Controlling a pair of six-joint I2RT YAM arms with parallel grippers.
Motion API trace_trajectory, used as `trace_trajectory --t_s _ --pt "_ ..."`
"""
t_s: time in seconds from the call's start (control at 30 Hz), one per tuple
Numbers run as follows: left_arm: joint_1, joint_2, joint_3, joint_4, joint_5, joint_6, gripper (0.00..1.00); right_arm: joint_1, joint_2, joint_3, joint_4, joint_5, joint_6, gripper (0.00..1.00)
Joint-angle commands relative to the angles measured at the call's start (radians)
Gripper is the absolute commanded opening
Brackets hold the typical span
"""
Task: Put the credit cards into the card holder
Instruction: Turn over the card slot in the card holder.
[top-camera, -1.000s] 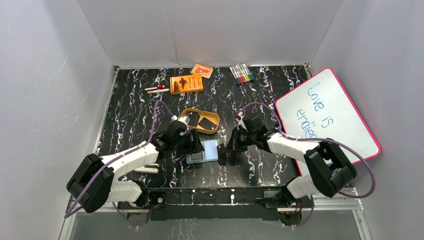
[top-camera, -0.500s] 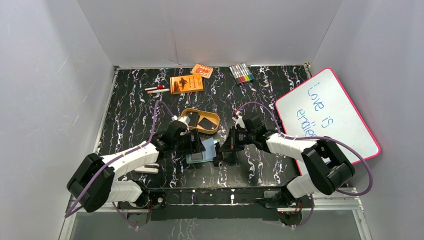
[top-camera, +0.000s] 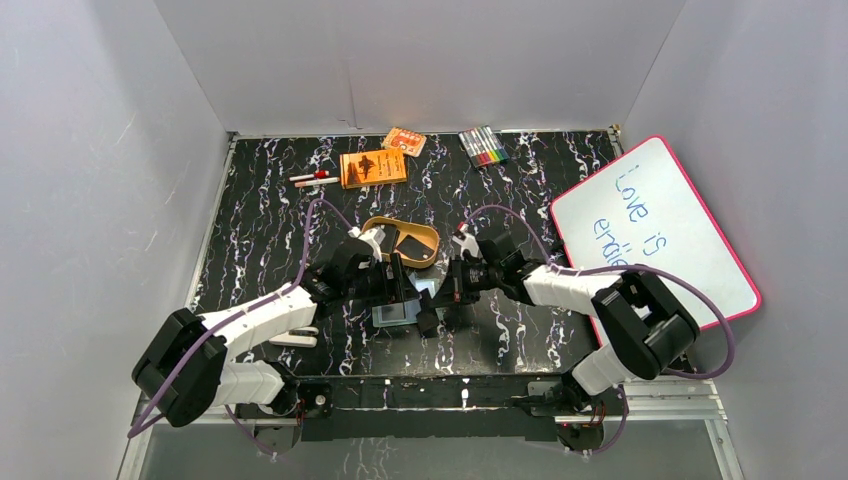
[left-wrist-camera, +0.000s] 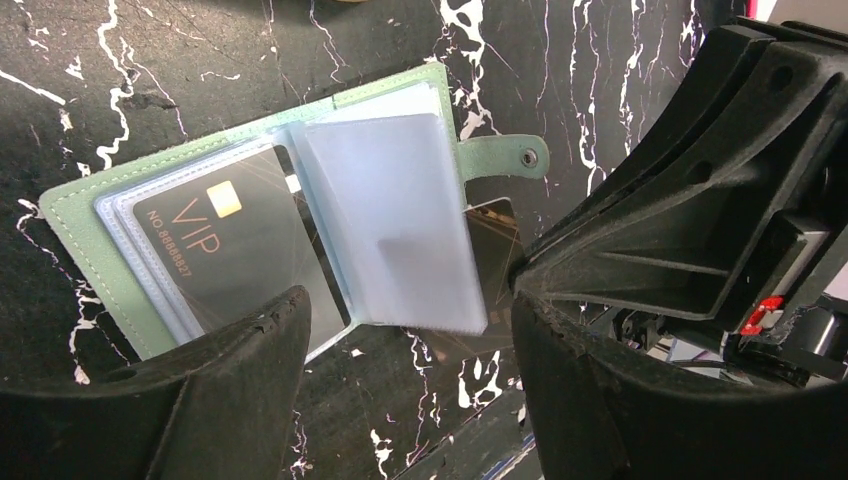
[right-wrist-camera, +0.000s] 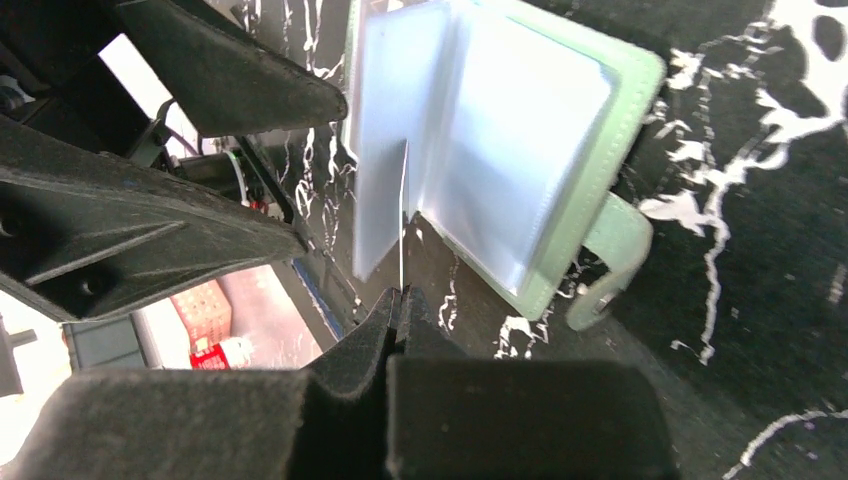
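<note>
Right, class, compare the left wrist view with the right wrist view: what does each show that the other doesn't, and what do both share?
Only the left wrist view shows the black VIP card lying in a sleeve of the card holder. Only the right wrist view shows the second card, held in the shut right pincer, edge-on at the sleeves. Both show the open mint-green holder, its clear sleeves, its snap strap and the left pincer standing open.

The left arm (top-camera: 260, 315) and right arm (top-camera: 570, 285) extended inward, with their grippers close together. The left gripper (left-wrist-camera: 405, 300) stood with fingers spread. The right gripper (right-wrist-camera: 400, 296) was clamped on a credit card (right-wrist-camera: 402, 215).
</note>
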Motion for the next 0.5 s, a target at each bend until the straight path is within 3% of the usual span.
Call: trace_trajectory --t_s 0.0,0.47 --pt "-0.004 -0.023 0.035 -0.016 -0.002 0.005 0.69 0.030 0.016 0.068 0.067 -0.031 0.004 0.00" --pt "-0.004 -0.198 0.071 -0.285 -0.274 0.002 0.59 0.073 0.129 0.127 0.076 -0.016 0.012 0.00"
